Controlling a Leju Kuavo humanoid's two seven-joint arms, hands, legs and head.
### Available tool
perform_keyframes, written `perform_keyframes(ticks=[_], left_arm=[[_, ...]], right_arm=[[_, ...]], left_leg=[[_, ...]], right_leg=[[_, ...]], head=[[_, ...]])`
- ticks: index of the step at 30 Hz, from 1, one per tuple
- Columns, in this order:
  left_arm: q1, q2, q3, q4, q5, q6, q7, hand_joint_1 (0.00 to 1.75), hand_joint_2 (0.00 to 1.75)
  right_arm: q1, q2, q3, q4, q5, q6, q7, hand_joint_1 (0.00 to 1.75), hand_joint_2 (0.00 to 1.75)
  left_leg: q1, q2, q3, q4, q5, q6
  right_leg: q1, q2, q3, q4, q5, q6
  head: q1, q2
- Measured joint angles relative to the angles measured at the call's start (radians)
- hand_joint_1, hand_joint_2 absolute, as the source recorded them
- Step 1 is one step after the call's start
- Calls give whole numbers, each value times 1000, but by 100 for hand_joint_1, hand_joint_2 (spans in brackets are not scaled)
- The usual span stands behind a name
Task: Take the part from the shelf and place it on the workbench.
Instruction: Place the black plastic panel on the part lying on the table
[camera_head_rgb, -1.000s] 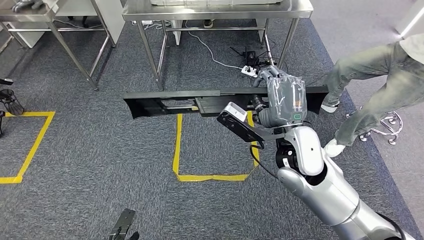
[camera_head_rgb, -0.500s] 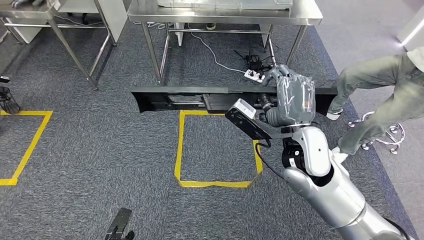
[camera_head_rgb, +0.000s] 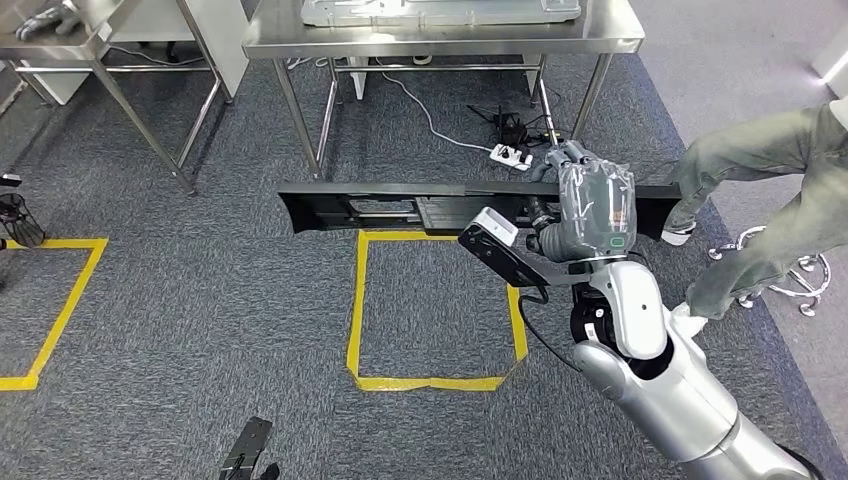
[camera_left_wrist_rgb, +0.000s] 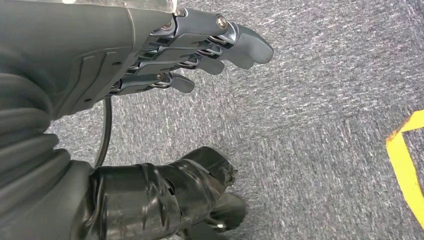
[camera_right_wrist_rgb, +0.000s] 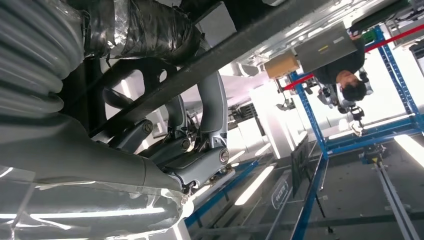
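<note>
One long black part (camera_head_rgb: 400, 205) hangs level over the carpet in your head view, gripped near its right end by the right hand (camera_head_rgb: 590, 200), short of the steel workbench (camera_head_rgb: 440, 35). Your left wrist view lists the left hand (camera_left_wrist_rgb: 150, 60) empty, fingers loosely extended above carpet. Your right wrist view shows fingers (camera_right_wrist_rgb: 212, 107) curled round the part's edge.

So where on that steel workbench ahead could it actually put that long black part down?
The workbench shows bare steel along its front edge and at both ends, beside the grey tray filling the middle. That front strip looks narrow for the long black part held by the right hand. Underneath, cables and a power strip crowd the floor.
</note>
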Motion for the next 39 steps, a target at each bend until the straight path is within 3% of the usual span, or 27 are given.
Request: perform_keyframes(ticks=[1,2,4,5,7,10,12,14,16,17,19,21,24,26,29,31,32,34,36,39], left_arm=[[1,0,-1,0,0,-1,0,0,175],[2,0,-3,0,0,-1,0,0,175],[2,0,-6,0,1,-1,0,0,175],[2,1,-7,0,2,-1,0,0,175],[-1,2,-7,0,3,0,1,0,175],[1,3,-7,0,3,0,1,0,175],[2,3,-7,0,2,0,0,0,175],[1,3,-7,0,2,0,0,0,175],[3,3,-8,0,3,0,0,0,175],[5,3,-8,0,3,0,0,0,175],[6,3,-8,0,4,-1,0,0,175],[5,3,-8,0,4,-2,0,0,175],[4,3,-8,0,6,-2,-1,0,175],[4,2,-8,0,6,-3,-1,0,175],[5,1,-9,0,6,-3,-1,0,175],[9,1,-9,0,6,-3,-1,0,175],[10,2,-9,0,6,-4,-1,0,175],[11,2,-9,0,6,-5,-1,0,175],[10,4,-9,0,6,-5,-1,0,175],[10,7,-9,0,6,-5,0,0,175]], right_arm=[[0,0,0,0,3,4,0,175,175],[0,-1,0,-1,6,8,0,175,175],[-1,-1,0,-5,10,15,0,175,175],[-3,-1,0,-6,11,18,0,175,175],[-4,-2,0,-9,12,23,1,175,175],[-4,-4,0,-13,12,25,1,175,175],[-9,-6,-1,-16,12,25,1,175,175],[-9,-9,-1,-18,13,27,2,175,175],[-6,-12,-2,-19,15,28,7,175,175],[-5,-15,-4,-19,16,29,9,175,175],[-5,-21,-6,-21,21,32,14,175,175],[-5,-27,-9,-25,26,41,18,175,175],[0,-43,-20,-34,29,53,26,175,175],[-1,-54,-32,-44,30,58,31,175,175],[-1,-67,-48,-59,31,63,36,175,175],[2,-74,-52,-64,31,66,38,175,175],[3,-76,-54,-65,31,66,39,175,175],[4,-80,-59,-68,30,67,40,175,175],[5,-81,-66,-68,29,67,41,175,175],[13,-85,-72,-69,27,67,41,175,175]], left_leg=[[-1,0,-15,-5,29,3],[-2,0,-9,-47,73,8],[-10,1,34,-174,152,23],[-16,1,57,-224,167,31],[-24,2,82,-265,156,41],[-20,0,114,-300,146,52],[-16,0,140,-313,139,59],[-15,0,156,-315,125,63],[-13,-2,176,-313,107,60],[-11,-3,188,-311,96,57],[-7,-6,213,-301,70,47],[-6,-8,224,-287,45,32],[-5,-9,229,-270,25,14],[-1,-5,207,-219,18,8],[2,-1,94,-46,-30,-3],[1,-1,31,5,-48,-1],[0,-1,22,-15,-32,4],[-8,0,40,-133,64,20],[-22,0,65,-227,122,36],[-28,-3,95,-272,124,56]], right_leg=[[1,1,12,0,-9,0],[2,1,25,0,-18,0],[2,1,50,-3,-37,4],[2,1,58,-7,-44,8],[1,2,65,-14,-46,18],[-1,-1,64,12,-42,31],[-3,-2,16,96,-66,38],[-5,-2,-66,210,-108,47],[-11,-2,-121,250,-120,55],[-15,-2,-124,221,-97,59],[-22,-3,-102,103,-2,67],[-20,-4,-84,26,50,61],[-16,-3,-68,20,47,35],[-16,-3,-53,18,39,21],[-11,0,-31,16,17,10],[-6,3,-11,16,0,8],[-4,4,2,16,-10,8],[-2,4,30,15,-31,10],[-3,6,50,8,-47,16],[-2,8,69,6,-49,32]], head=[[0,0],[0,0],[1,0],[1,0],[1,0],[1,0],[2,0],[2,0],[2,0],[2,0],[3,0],[4,0],[4,0],[3,0],[2,0],[2,0],[2,0],[2,0],[3,0],[3,0]])
